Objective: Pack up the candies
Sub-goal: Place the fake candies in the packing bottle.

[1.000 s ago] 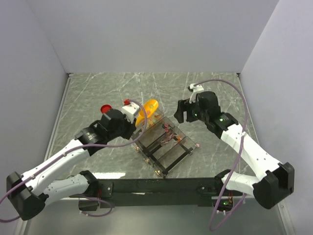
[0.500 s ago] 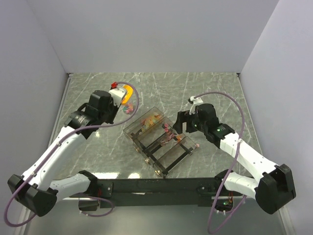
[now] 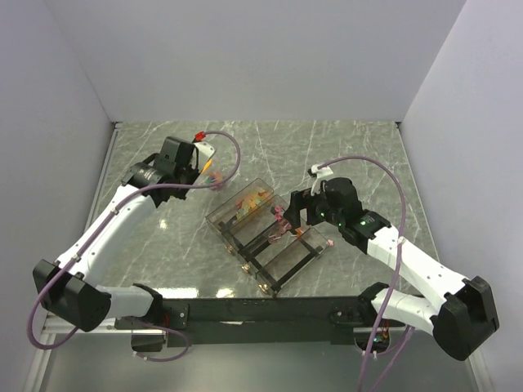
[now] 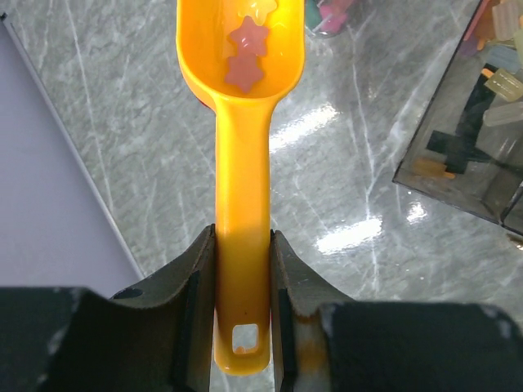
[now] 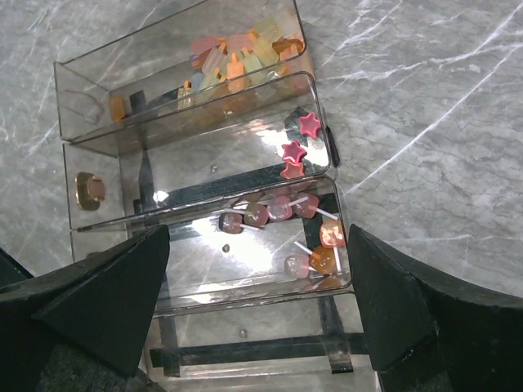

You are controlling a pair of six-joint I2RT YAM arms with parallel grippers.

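Carrying pink star candies, the yellow scoop is clamped in the left gripper; right gripper gapes wide above the clear, candy-filled divided box.

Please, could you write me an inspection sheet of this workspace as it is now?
Surface: grey marbled table.
Job's things: candies in three compartments of the clear organizer box; pink star candies in the yellow scoop.
Clutter: nothing seen.
Grippers: left gripper shut on the scoop's handle; right gripper open above the box.
Cables: a purple cable loops from each wrist.
Surroundings: plain white walls.
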